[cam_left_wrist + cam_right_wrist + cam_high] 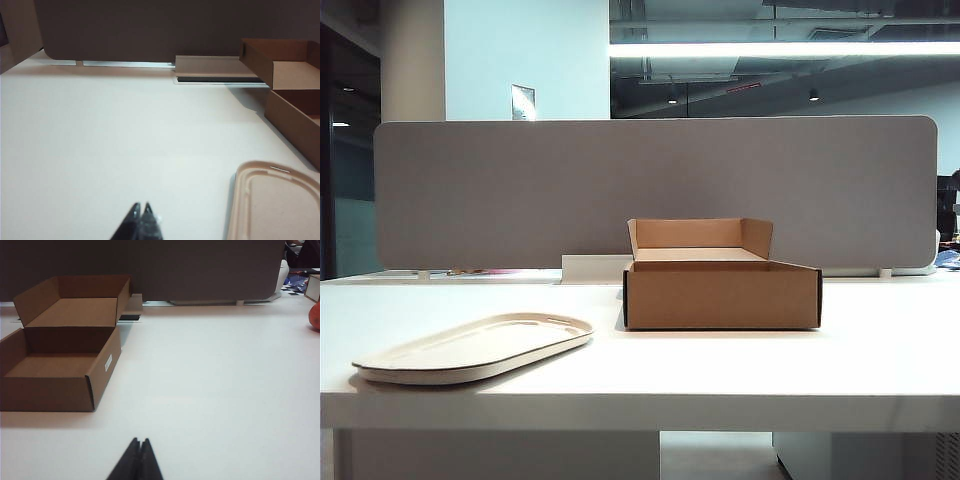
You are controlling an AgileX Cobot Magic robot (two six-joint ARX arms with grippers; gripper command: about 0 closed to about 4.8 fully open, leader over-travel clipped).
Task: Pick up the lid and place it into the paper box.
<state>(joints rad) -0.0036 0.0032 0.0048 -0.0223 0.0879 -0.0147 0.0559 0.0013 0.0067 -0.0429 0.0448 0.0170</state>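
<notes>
The cream oval lid [475,347] lies flat on the white table at the front left, its end also showing in the left wrist view [275,202]. The brown paper box [720,285] stands open in the middle of the table, flaps upright at its back; its inside is empty in the right wrist view [55,365]. My left gripper [141,206] is shut and empty over bare table, short of the lid and to its side. My right gripper [139,441] is shut and empty too, in front of the box and off to one side. Neither gripper shows in the exterior view.
A grey partition [650,190] runs along the table's back edge. A low white block [595,268] sits behind the box. An orange object [315,315] lies at the far edge of the right wrist view.
</notes>
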